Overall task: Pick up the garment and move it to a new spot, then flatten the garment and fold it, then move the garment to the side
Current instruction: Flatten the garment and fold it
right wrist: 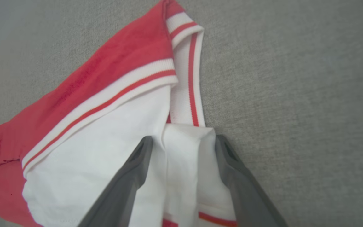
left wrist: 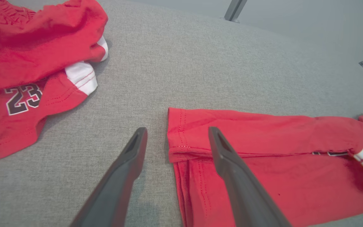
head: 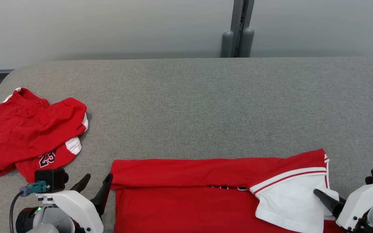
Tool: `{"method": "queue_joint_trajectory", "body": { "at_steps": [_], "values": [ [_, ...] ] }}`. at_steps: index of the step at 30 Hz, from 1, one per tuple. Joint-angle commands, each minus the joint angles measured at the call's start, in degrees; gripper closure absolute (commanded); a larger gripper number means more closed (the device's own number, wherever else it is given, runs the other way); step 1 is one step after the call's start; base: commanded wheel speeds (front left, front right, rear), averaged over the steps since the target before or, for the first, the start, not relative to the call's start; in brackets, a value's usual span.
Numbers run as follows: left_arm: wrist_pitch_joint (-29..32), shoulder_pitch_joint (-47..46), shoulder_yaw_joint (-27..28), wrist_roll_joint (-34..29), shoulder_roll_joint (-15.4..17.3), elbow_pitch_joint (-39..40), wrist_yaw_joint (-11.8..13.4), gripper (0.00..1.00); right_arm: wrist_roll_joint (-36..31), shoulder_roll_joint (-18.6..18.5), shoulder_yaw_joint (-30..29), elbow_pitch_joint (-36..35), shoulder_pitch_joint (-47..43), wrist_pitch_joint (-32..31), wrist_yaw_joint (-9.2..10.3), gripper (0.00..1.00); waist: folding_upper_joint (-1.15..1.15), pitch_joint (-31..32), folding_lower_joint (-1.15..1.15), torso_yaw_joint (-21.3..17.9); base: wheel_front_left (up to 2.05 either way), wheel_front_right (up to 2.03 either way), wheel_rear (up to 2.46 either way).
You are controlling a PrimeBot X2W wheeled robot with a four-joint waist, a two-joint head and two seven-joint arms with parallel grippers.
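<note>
Shirt (head: 186, 181) lies folded once at the table (head: 206, 97) near edge; left gripper (left wrist: 177, 130) and right gripper (right wrist: 184, 140) spread wide; further folding and side move likely remain.

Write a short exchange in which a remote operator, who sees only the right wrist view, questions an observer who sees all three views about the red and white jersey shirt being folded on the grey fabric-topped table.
Operator: My right gripper is open, with a fold of the white sleeve between its fingers. Where is the left gripper?
Observer: The left gripper is open and straddles the left hem of the red and white jersey shirt, one finger over the fabric and the other over the grey fabric-topped table.
Operator: Is anything else lying on the table?
Observer: Yes. Crumpled red shorts marked 23 lie to the robot's left, apart from the shirt.
</note>
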State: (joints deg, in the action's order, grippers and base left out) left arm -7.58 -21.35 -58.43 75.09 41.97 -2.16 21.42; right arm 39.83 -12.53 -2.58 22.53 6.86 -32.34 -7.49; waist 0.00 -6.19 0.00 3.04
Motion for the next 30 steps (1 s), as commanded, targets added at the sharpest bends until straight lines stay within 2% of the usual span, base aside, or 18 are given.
{"method": "queue_joint_trajectory", "body": {
  "at_steps": [1,10,23,24,25,26,30],
  "values": [
    [0.2,-0.5,0.1,-0.3,0.1,0.0,0.0,0.0,0.7,0.0,0.6,1.3,0.3,0.1,-0.01,0.0,0.0,-0.1,0.0,0.1,0.0,0.0,0.0],
    [0.4,-0.8,0.0,-0.2,0.0,-0.2,-0.2,0.0,0.7,-1.4,0.9,4.2,2.0,2.5,0.01,0.0,0.0,-0.5,0.0,0.4,0.0,0.0,0.0],
    [1.0,-1.0,-0.4,-0.1,-0.6,-0.9,-0.6,0.0,6.0,0.4,6.9,6.1,2.0,-0.9,-0.03,0.0,0.0,0.1,0.0,0.7,0.0,0.0,0.0],
    [1.0,-1.0,-0.4,0.0,-0.6,-0.9,-0.6,0.0,6.3,0.2,7.3,6.3,2.1,-0.8,-0.03,0.47,0.0,0.1,0.0,0.7,0.0,0.0,0.0],
    [1.0,-1.0,-0.4,0.0,-0.7,-0.9,-0.6,0.0,6.5,0.1,7.6,6.4,2.3,-0.6,-0.03,0.59,0.0,0.1,0.0,0.8,0.0,0.0,0.0],
    [1.1,-1.0,-0.4,0.0,-0.7,-0.9,-0.5,0.0,6.7,0.0,7.9,6.4,2.5,-0.3,-0.04,1.0,0.0,0.1,0.0,0.8,0.0,0.0,0.0],
    [1.2,-1.1,-0.4,-0.1,-0.8,-1.0,-0.6,0.0,7.6,-1.0,8.9,6.8,3.3,0.5,-0.01,1.0,0.0,0.2,0.0,0.9,0.0,0.0,0.0]
  ]
}}
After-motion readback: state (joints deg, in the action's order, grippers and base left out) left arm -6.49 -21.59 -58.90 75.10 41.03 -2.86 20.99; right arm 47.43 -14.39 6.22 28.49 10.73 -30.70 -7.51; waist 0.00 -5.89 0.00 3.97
